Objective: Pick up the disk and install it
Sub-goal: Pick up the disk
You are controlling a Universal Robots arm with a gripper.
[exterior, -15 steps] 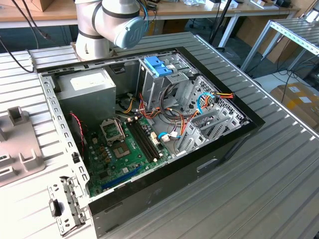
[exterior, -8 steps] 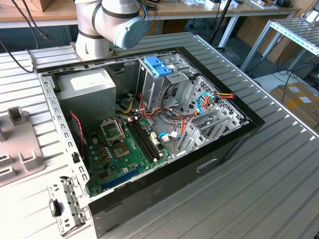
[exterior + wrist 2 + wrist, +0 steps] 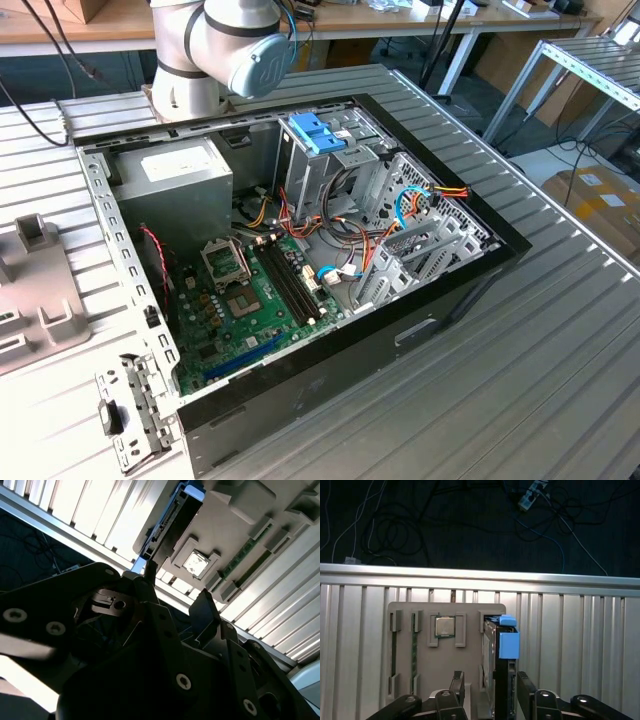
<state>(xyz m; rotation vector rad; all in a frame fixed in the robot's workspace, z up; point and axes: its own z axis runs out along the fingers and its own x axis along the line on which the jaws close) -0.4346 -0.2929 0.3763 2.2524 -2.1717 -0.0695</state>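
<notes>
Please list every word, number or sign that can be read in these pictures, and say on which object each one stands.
Nothing can be read here.
White label on the grey power supply: print too small.
Cardboard boxes: stickers blurred.
Chip in the grey tray: markings too small.
Disk with blue carrier: no print seen.

We see the gripper (image 3: 176, 581), its black fingers spread apart, close to the disk (image 3: 170, 525). The disk stands on edge in a grey tray (image 3: 235, 500) near a processor chip (image 3: 195, 562), on the ribbed tabletop (image 3: 90, 510).
</notes>
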